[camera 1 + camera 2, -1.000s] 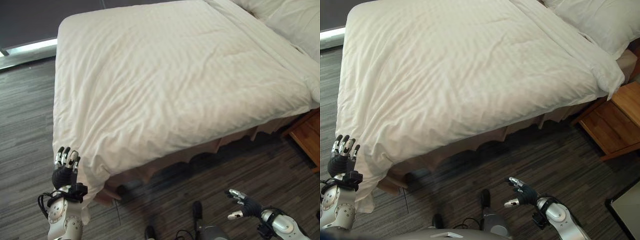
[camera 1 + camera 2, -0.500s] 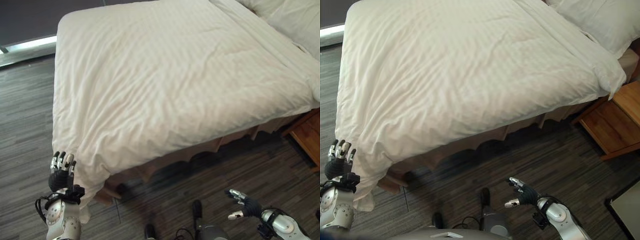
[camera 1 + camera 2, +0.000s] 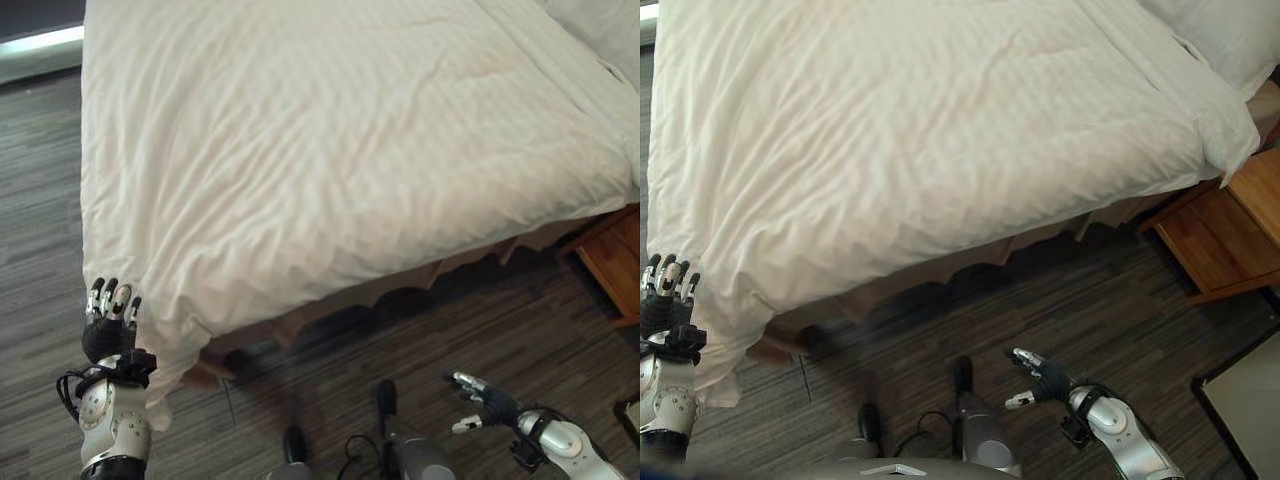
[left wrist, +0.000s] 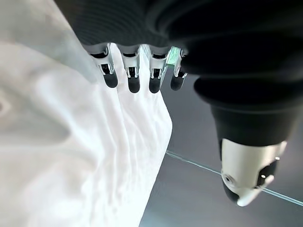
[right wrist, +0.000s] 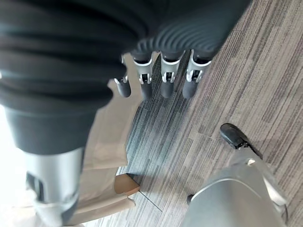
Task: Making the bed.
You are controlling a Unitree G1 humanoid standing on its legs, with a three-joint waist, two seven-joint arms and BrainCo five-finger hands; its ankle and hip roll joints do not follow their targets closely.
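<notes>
A white duvet covers the bed, lightly wrinkled, and its near corner hangs down over the bed's foot end. My left hand is raised beside that hanging corner, fingers straight and open, holding nothing; in the left wrist view its fingers point along the duvet's edge. My right hand hovers low over the floor in front of the bed, open and empty. White pillows lie at the head end on the right.
A tan bed skirt shows under the duvet's edge. A wooden nightstand stands at the right by the head end. Dark striped carpet runs around the bed. A white-topped piece of furniture sits at the lower right.
The whole picture has shifted as the camera moved nearer the bed. My left hand has dropped a little beside the duvet's corner; my right hand stays low and open.
</notes>
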